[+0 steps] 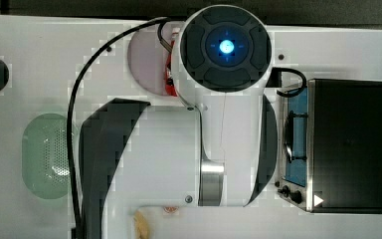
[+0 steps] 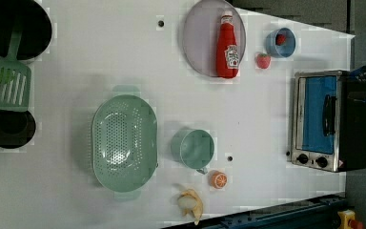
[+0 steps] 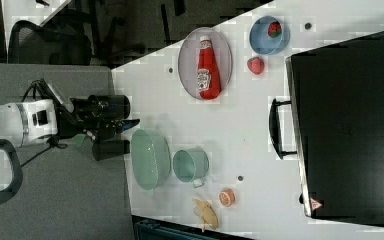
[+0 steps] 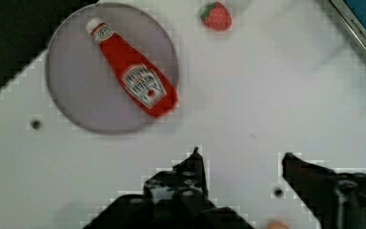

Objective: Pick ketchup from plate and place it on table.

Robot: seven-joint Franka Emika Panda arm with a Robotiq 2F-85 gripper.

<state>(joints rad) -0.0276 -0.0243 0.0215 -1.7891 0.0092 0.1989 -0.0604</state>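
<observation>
The ketchup [image 2: 228, 45] is a red bottle with a white cap and label, lying flat on the pale round plate [image 2: 198, 40] near the table's [image 2: 100, 57] far edge in the left view. It shows again as the ketchup [image 3: 207, 62] on the plate [image 3: 187, 55], and as the ketchup [image 4: 133, 81] on the plate [image 4: 76, 95]. Red slivers of ketchup [image 1: 169, 82] peek out beside the arm over the plate [image 1: 144, 59]. My gripper [image 4: 242, 157] hangs open above bare table [image 4: 267, 95], apart from the bottle, with nothing between its fingers [image 4: 195, 160]. The gripper [image 3: 130, 123] hangs high.
A strawberry [image 2: 263, 60] and a blue bowl [image 2: 281, 42] lie beside the plate. A toaster oven [image 2: 321, 119] stands at the left view's right. A green colander [image 2: 124, 143], green cup [image 2: 195, 148], orange half [image 2: 218, 180] and banana [image 2: 190, 202] sit nearer.
</observation>
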